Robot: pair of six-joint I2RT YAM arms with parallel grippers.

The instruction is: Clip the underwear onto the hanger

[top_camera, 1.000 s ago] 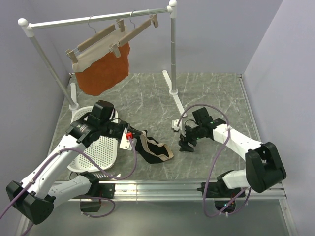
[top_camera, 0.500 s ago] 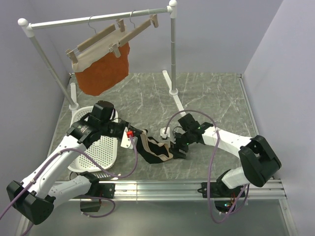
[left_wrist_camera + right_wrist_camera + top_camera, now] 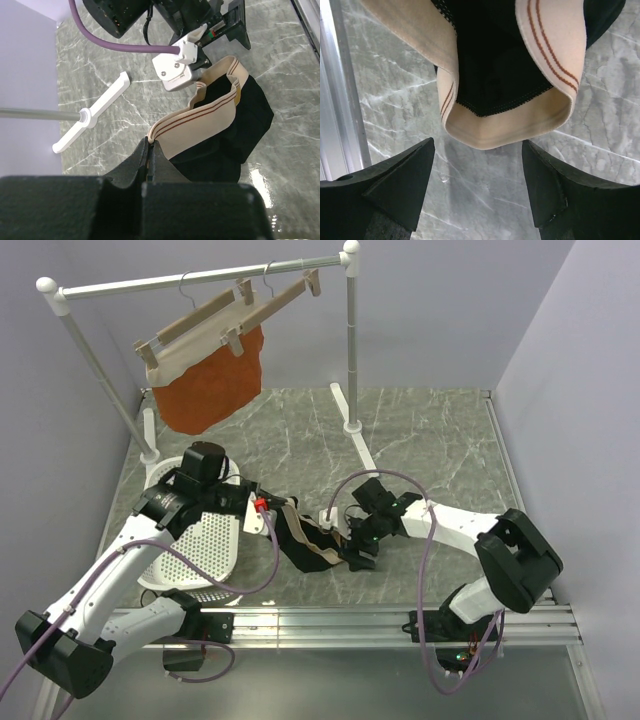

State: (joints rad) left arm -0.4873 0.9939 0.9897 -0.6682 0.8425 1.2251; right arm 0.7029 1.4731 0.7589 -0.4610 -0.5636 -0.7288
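Observation:
The underwear (image 3: 312, 546), black with a tan waistband, hangs from my left gripper between my two arms. My left gripper (image 3: 270, 513) is shut on one end of the waistband (image 3: 197, 125), the fingertips (image 3: 150, 146) pinching its folded edge. Just off the garment's other end, my right gripper (image 3: 357, 556) stands open. In the right wrist view the tan loop (image 3: 505, 131) hangs just ahead of the wide-apart fingers (image 3: 405, 182), touching neither. The hanger (image 3: 285, 296), a bare wooden bar with clips, hangs from the rail at the back.
A twin hanger holds a rust-orange garment (image 3: 210, 385) on the white rack (image 3: 200, 278). The rack's post (image 3: 352, 350) and foot (image 3: 361, 458) stand behind my right arm. A white perforated basket (image 3: 205, 552) sits under my left arm. An aluminium rail (image 3: 342, 100) runs along the near edge.
My right arm swung left and came down to the underwear's right end, jaws still open. The left gripper kept its hold on the waistband, and the garment shifted a little.

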